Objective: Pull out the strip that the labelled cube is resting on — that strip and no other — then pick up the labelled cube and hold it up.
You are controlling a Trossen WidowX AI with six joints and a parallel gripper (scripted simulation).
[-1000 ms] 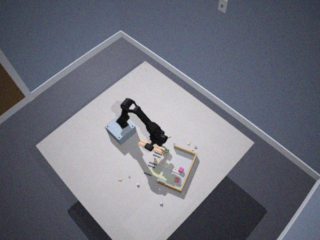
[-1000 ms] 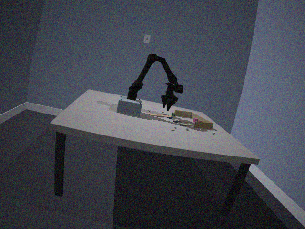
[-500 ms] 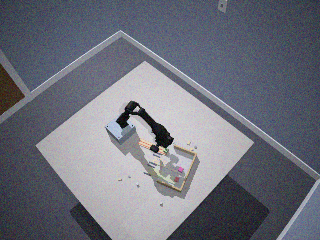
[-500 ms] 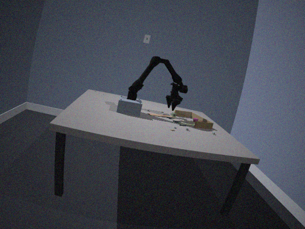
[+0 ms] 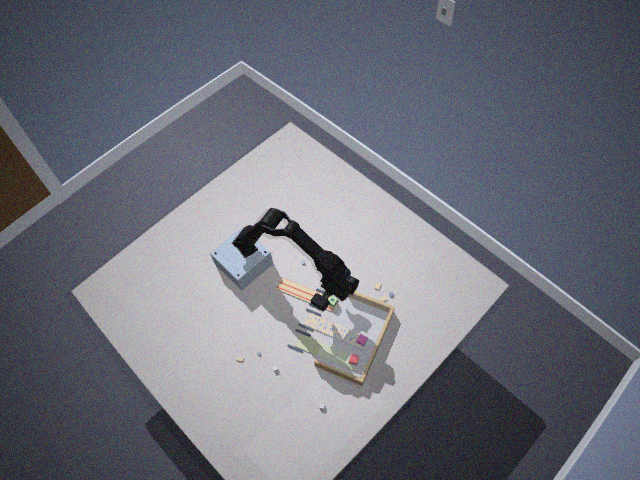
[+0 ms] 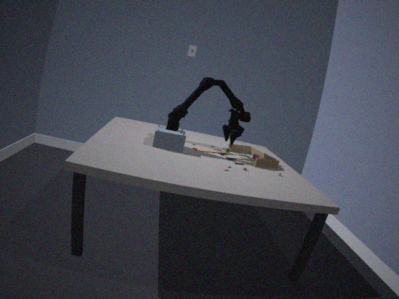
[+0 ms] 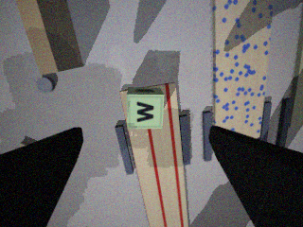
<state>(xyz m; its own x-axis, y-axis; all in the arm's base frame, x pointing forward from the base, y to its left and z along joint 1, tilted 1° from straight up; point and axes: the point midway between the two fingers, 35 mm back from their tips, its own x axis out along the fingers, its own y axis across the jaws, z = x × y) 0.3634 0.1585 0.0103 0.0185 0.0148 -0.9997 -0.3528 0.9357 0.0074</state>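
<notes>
Your gripper [image 5: 326, 304] [image 6: 229, 142] [image 7: 148, 133] has its fingers spread wide with nothing between them, pointing down above the work area. In the wrist view, you see the green cube [image 5: 332, 300] [image 6: 227, 149] [image 7: 146, 112], marked with a dark "W", between and ahead of the fingertips, touching neither. It rests on the far end of the red-lined strip [image 5: 295, 288] [image 6: 206, 150] [image 7: 158, 175], which lies between two dark guide rails [image 7: 125, 148] [image 7: 185, 137] and runs back toward your arm's base [image 5: 227, 263] [image 6: 169, 141]. Beside it lies the blue-dotted strip [image 5: 323, 324] [image 7: 241, 71], and past that a pale green strip [image 5: 309, 343]. Farther out, the magenta cube [image 5: 362, 339] [image 6: 254, 158] and the red cube [image 5: 353, 359] sit within the wooden-walled enclosure [image 5: 379, 329] [image 6: 267, 162]. Small loose bits are scattered on your table [image 5: 206, 330] [image 6: 144, 170], outside the walls.
</notes>
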